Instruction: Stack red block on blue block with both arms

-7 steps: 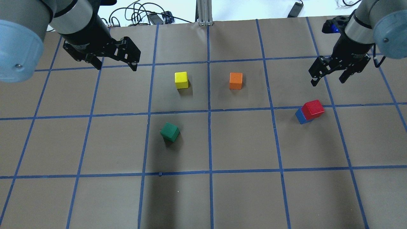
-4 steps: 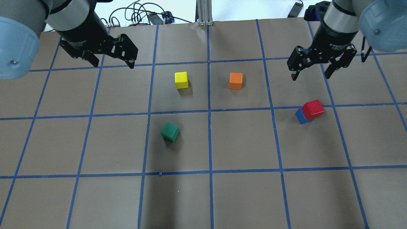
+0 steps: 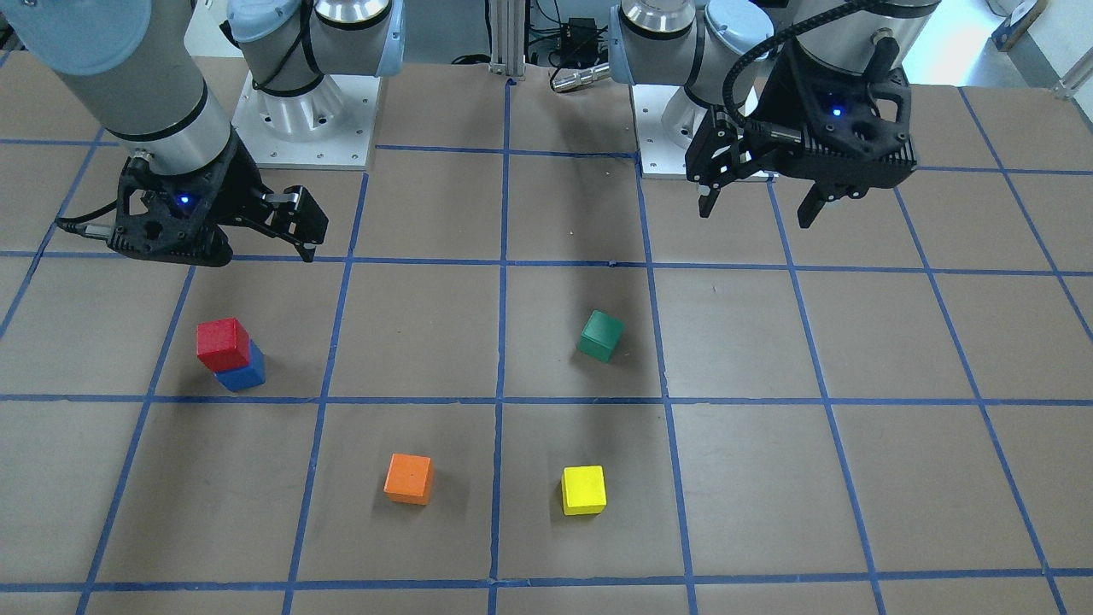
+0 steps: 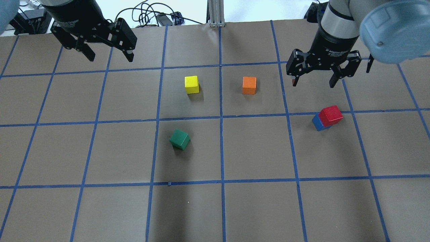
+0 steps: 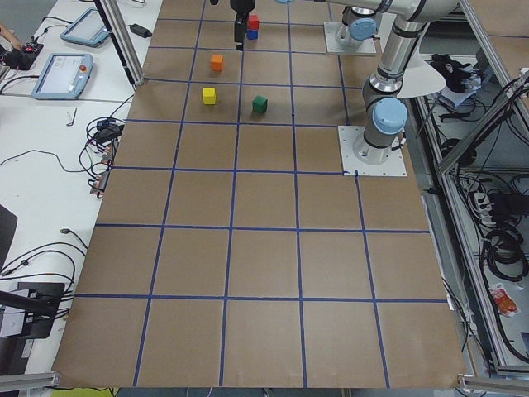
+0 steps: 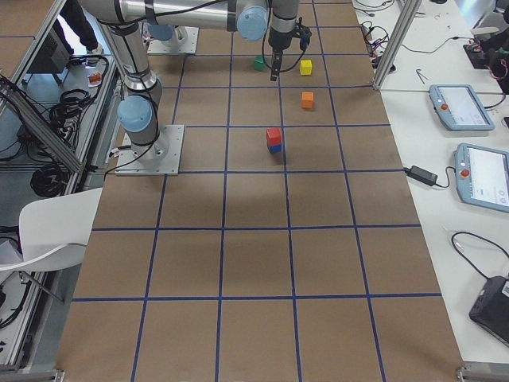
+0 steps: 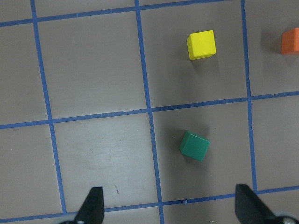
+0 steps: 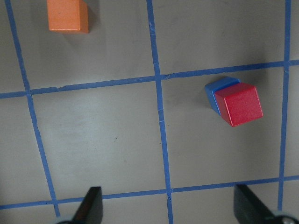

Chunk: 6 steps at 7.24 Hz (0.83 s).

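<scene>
Currently: small matte red cube (image 4: pixel 331 115) seated atop small matte blue cube (image 4: pixel 316 123), slightly skewed, on the robot's right side of the brown taped-grid worktop (image 4: pixel 255 208). Above and apart from the stack: right black two-finger end effector (image 4: pixel 313 83), fingers spread wide, empty. Well apart: left black two-finger end effector (image 4: pixel 110 58), likewise spread, empty.

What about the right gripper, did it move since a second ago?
Yes. In the overhead view the right gripper moved left, nearer the orange block.
</scene>
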Available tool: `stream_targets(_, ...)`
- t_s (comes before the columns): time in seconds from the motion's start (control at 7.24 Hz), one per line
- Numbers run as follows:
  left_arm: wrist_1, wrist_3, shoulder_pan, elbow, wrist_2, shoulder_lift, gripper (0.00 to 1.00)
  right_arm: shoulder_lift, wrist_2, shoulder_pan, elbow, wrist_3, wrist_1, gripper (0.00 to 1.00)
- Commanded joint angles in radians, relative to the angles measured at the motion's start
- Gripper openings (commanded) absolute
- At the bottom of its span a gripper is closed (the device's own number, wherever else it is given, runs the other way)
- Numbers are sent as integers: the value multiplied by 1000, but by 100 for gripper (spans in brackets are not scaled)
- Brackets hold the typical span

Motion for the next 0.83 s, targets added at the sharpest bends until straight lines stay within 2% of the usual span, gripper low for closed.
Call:
stream_targets(0.0, -7, 1, -1, 2, 3, -6, 100, -23, 2, 0, 1, 6, -1, 100)
stream_targets(0.69, -10, 2, -2, -6, 4, 1, 100, -36, -1, 0, 2, 6, -1, 100)
